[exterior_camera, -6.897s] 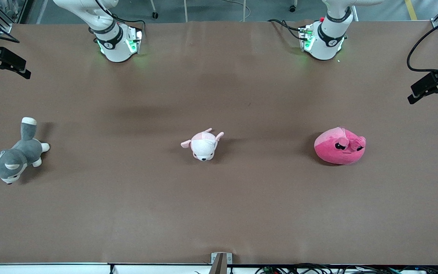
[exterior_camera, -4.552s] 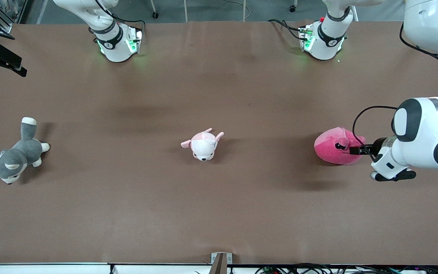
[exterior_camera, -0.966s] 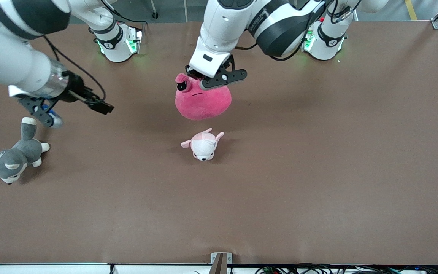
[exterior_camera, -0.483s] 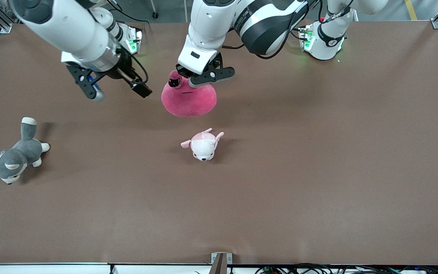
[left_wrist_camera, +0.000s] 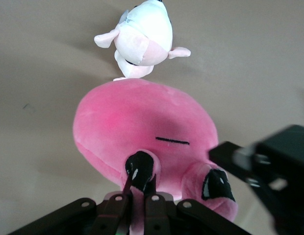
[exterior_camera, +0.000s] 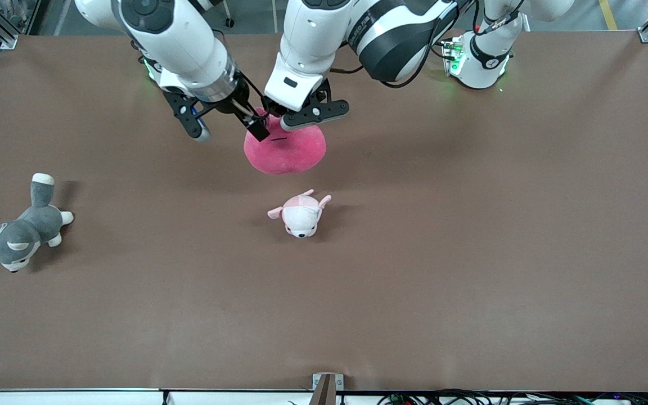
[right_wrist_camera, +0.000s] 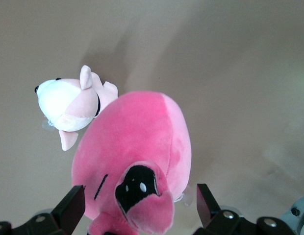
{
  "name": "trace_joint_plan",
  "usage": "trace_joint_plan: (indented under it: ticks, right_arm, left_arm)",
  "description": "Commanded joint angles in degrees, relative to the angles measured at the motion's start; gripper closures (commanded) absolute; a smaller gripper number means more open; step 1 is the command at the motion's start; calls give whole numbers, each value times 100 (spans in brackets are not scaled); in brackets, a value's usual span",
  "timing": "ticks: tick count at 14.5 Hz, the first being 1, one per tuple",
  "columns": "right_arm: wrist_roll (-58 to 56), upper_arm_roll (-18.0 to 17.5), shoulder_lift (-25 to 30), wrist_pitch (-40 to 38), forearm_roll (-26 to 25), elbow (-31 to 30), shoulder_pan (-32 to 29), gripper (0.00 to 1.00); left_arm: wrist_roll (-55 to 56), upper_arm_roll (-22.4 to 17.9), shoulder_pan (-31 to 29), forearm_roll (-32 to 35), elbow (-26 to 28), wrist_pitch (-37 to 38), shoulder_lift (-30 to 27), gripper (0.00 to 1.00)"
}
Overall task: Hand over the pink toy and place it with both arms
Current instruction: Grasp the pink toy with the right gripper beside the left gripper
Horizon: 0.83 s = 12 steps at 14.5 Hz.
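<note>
Toy: we see the pink toy (exterior_camera: 286,151) up in the air, hanging over the table (exterior_camera: 470,253) a bit above the small white-and-pink animal (exterior_camera: 300,215). Its eyes point up at the grippers.
Left gripper: the left gripper (exterior_camera: 279,112) pinches the pink toy by one bulging eye (left_wrist_camera: 140,169). Its fingers (left_wrist_camera: 117,208) are squeezed tight on it, as they were half a second ago.
Right gripper: the right gripper (exterior_camera: 228,126) is wide open. We see its fingers (right_wrist_camera: 69,209) on both sides of the toy's other eye (right_wrist_camera: 137,188), not squeezing yet.
What changed: half a second ago the right gripper was off to the side of the toy, toward the right arm's end. Now it has come right up to the toy's top. The toy has hardly moved.
Other toys: the white-and-pink animal and the grey dog (exterior_camera: 17,228) lie where they were. The dog is near the right arm's end of the table.
</note>
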State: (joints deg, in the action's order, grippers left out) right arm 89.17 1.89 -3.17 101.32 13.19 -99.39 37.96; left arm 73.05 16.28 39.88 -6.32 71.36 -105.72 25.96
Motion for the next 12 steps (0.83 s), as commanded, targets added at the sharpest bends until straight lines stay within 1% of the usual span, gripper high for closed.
trace_joint_plan:
  ticks: [1, 2, 7, 10, 12]
  right_arm:
    - [109, 66, 256, 186, 69, -370, 123, 0]
    - [109, 66, 273, 186, 69, -406, 124, 1]
    - [101, 66, 352, 151, 69, -423, 115, 22]
    - [92, 66, 379, 177, 69, -520, 115, 32]
    - [75, 66, 396, 177, 61, -538, 124, 43]
  left_arm:
    - [43, -29, 38, -27, -140, 17, 41, 100]
    - [43, -29, 38, -27, -140, 17, 41, 100]
    - [43, -29, 38, -27, -140, 8, 41, 100]
    - [43, -37, 38, -27, -140, 8, 41, 100]
    - [43, -37, 38, -27, -140, 8, 41, 100]
